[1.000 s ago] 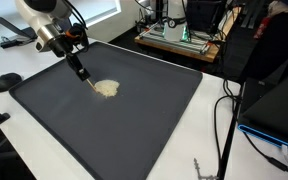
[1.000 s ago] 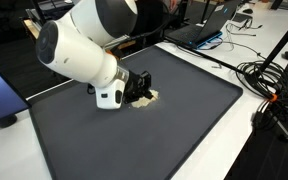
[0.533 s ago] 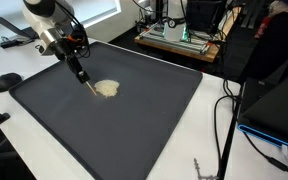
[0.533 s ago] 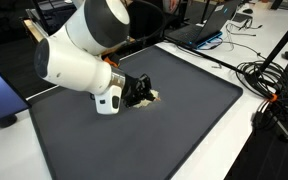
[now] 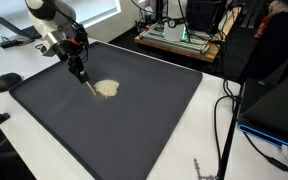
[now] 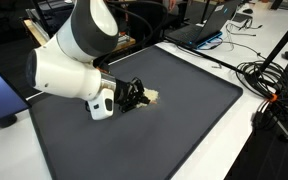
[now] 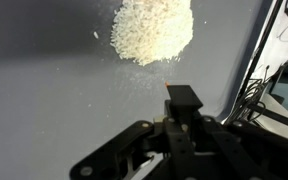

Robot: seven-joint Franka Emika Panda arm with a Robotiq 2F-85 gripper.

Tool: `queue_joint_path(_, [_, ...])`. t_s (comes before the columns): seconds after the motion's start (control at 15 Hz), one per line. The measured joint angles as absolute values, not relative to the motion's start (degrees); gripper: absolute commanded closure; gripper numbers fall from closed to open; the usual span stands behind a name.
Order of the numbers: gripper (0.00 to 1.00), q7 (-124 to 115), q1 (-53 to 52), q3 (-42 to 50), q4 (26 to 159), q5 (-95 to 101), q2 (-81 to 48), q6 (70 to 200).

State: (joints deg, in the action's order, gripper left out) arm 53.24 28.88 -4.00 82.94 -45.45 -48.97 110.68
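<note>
- The heap of pale, rice-like grains lies on the black flat mat, towards the mat's far corner in an exterior view.
- It is roughly round, with no clear long axis. A thin scatter of loose grains trails from its near edge towards the fingertips.
- In the wrist view the heap sits straight ahead of the black robot hand, a little to the left in the picture and just apart from it.
- In an exterior view the hand slants down to the heap's edge.
- The hand's fingers are nearly closed. A slim, tan-tipped tool is pinched between them.
- In an exterior view the black hand covers part of the heap.
- The wrist view cuts off the heap's top.
- The mat rests on a white table.
</note>
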Motion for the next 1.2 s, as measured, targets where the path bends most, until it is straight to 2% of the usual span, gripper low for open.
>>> queue_joint_path(0.4, [0.97,68.78,29.97,-3.75,85.14,-47.25,-48.98,110.68])
queue_joint_path(0.47, [0.87,71.73,30.19,-3.75,85.55,-48.43,-48.98,110.67])
queue_joint_path(0.87, [0.87,78.14,31.25,-3.87,86.60,-51.83,-48.96,110.54])
queue_joint_path(0.93, [0.97,78.14,31.25,-3.94,86.60,-51.84,-48.95,110.54])
queue_joint_path(1.2, [0.97,78.15,30.34,-2.81,86.59,-51.84,-48.97,110.39])
